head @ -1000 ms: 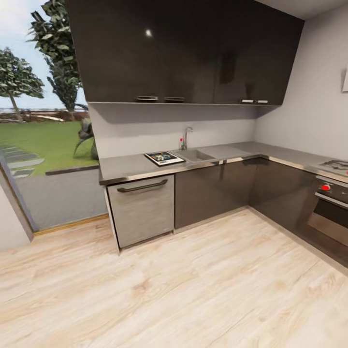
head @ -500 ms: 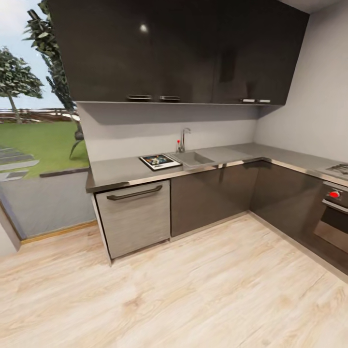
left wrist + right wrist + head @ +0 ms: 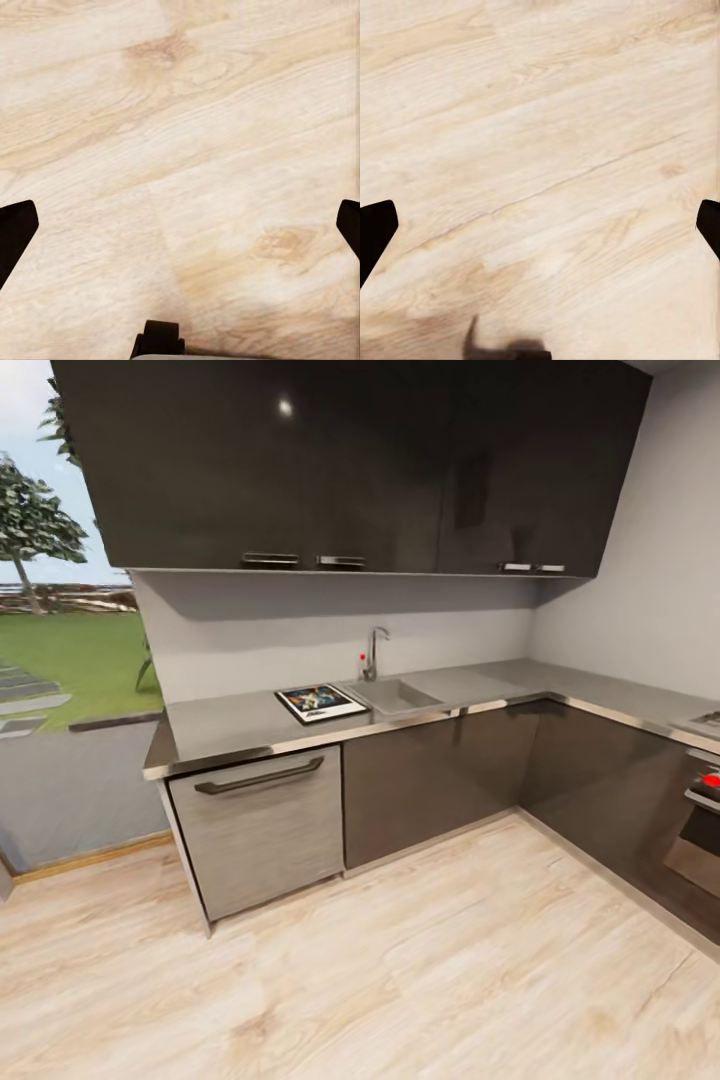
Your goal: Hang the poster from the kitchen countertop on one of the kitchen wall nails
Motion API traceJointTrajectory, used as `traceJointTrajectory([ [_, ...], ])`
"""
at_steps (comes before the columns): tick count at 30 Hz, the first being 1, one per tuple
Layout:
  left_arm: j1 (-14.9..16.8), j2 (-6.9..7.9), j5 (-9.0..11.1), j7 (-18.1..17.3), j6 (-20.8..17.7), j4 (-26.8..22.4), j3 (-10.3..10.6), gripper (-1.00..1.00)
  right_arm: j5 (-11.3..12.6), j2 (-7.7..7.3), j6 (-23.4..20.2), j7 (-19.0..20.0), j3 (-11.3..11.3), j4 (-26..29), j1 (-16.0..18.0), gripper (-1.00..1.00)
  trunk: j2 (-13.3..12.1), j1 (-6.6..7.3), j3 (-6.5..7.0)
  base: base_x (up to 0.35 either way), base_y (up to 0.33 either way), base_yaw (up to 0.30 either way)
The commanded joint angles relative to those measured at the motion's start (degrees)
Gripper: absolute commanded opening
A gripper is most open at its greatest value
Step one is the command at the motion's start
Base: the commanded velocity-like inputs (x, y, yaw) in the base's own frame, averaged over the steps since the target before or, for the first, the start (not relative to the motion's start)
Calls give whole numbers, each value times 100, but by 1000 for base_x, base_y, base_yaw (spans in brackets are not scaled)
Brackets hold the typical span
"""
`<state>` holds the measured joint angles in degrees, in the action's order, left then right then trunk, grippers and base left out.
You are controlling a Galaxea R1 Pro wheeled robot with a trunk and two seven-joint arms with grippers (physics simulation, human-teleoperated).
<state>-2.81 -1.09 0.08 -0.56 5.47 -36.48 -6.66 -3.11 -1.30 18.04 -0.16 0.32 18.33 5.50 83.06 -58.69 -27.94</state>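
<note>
The poster point(image 3: 320, 702) lies flat on the grey kitchen countertop point(image 3: 225, 725), just left of the steel sink point(image 3: 396, 695) and chrome tap point(image 3: 374, 652). It has a black frame, a white border and dark colourful artwork. The wall nails are out of view. In the left wrist view my left gripper point(image 3: 180, 229) hangs over the pale wooden floor point(image 3: 187, 135), its dark fingertips point(image 3: 15, 232) spread wide with nothing between them. My right gripper point(image 3: 540, 229) is likewise open above the floor, far from the counter.
Dark glossy wall cabinets point(image 3: 330, 460) hang over the L-shaped counter. Below it are a steel dishwasher front point(image 3: 258, 830) and dark base cabinets point(image 3: 430, 780). An oven with a red knob point(image 3: 700, 810) stands at the right. A glass wall onto a garden point(image 3: 60, 660) lies at the left.
The camera has moved closer to the counter, so the kitchen has grown in the head view, its left part shifting left and the oven shifting right. The poster has not moved on the countertop.
</note>
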Motion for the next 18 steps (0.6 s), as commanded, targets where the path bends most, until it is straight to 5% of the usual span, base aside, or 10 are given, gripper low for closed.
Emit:
traceJointTrajectory([
  [1,-1,-5,1,-6,7,-8,-19,100,-32,0,16,-2,2,-5,4,100,2,-3,-5,316,-115,13],
  [9,-1,-5,1,-6,7,-8,-19,100,-32,1,18,-2,3,-5,4,100,2,-3,-5,290,-154,87],
  [18,-1,-5,1,-6,7,-8,-19,100,-32,5,15,-2,3,-5,4,100,2,-3,-5,250,-193,253],
])
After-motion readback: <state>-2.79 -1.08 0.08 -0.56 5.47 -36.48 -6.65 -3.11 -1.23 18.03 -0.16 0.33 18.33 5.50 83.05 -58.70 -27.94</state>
